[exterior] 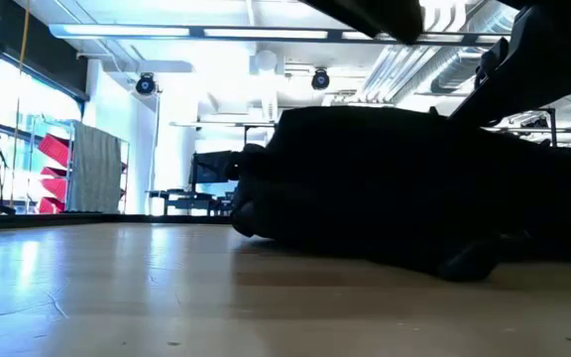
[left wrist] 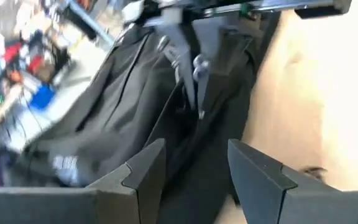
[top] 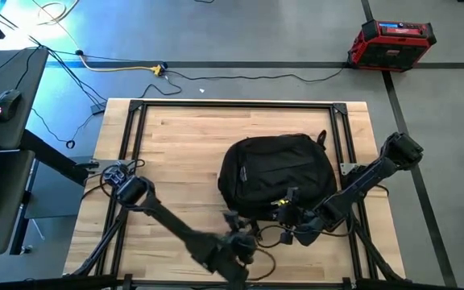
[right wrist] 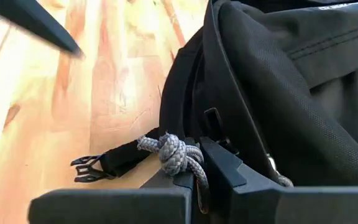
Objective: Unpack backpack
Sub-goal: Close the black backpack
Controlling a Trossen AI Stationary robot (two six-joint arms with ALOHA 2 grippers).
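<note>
Table (top: 176,153): light wood top w/ black frame rails, seen from overhead.

L arm comes in from the table's left edge, reaching diagonally toward centre-front. L gripper (top: 234,229) sits just beside the front-left edge of the backpack (top: 276,173). In its wrist view the L gripper (left wrist: 194,174) has its jaws apart w/ a clear gap, nothing between the fingers (left wrist: 143,171); black fabric of the backpack (left wrist: 104,130) lies straight ahead, a grey zipper pull (left wrist: 199,65) visible farther along the seam.

Backpack: lying flat on the table, centre-right, large rounded black. Low view shows the backpack (exterior: 414,188) as a dark mass resting on the wood, right of centre.

R arm enters from the table's right edge, angled down to the bag's front edge. R gripper (top: 300,225) is at the front-right rim of the pack. Wrist view: R gripper (right wrist: 194,165) is clamped tight on a grey knotted cord pull (right wrist: 173,152) at the zipper line of the backpack (right wrist: 291,93). A black strap w/ buckle (right wrist: 89,168) lies on the wood beside it.
</note>
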